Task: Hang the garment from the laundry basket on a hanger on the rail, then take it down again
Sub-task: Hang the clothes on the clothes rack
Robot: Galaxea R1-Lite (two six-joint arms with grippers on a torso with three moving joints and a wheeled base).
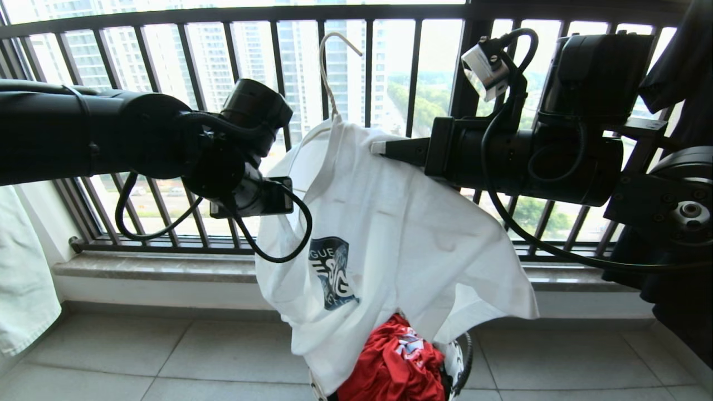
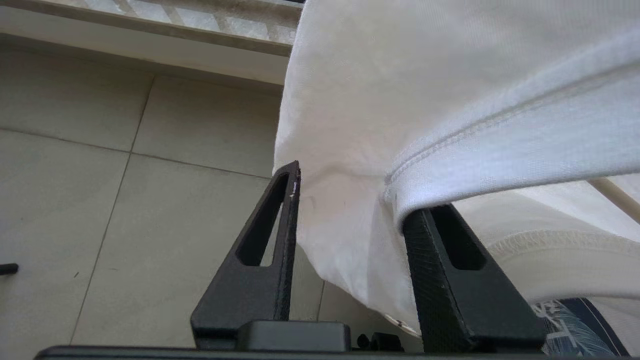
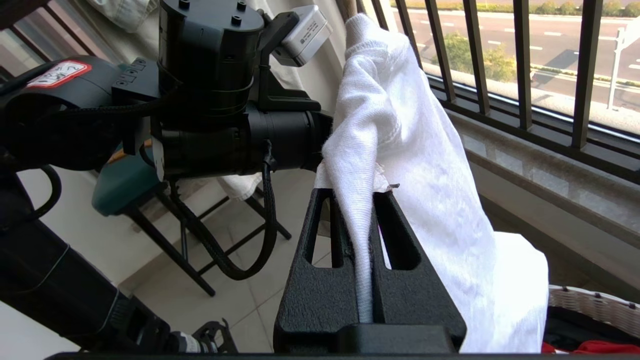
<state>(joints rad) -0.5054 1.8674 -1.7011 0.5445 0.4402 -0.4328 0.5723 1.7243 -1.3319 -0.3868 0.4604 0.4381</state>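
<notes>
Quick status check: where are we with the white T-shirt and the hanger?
Done: the garment is out of the laundry basket and draped on the hanger, whose hook pokes out at the collar. In hand: the right gripper is shut on a shoulder fold; the left gripper has cloth between its fingers, its grip unclear. Left: no rail is in view, so hanging and taking down remain. A red garment lies in the basket.

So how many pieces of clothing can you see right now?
4, maybe more hidden: the white T-shirt on the hanger between both grippers, a red garment in the basket, pale denim hanging at far left, and a dark garment hanging at far right.
</notes>
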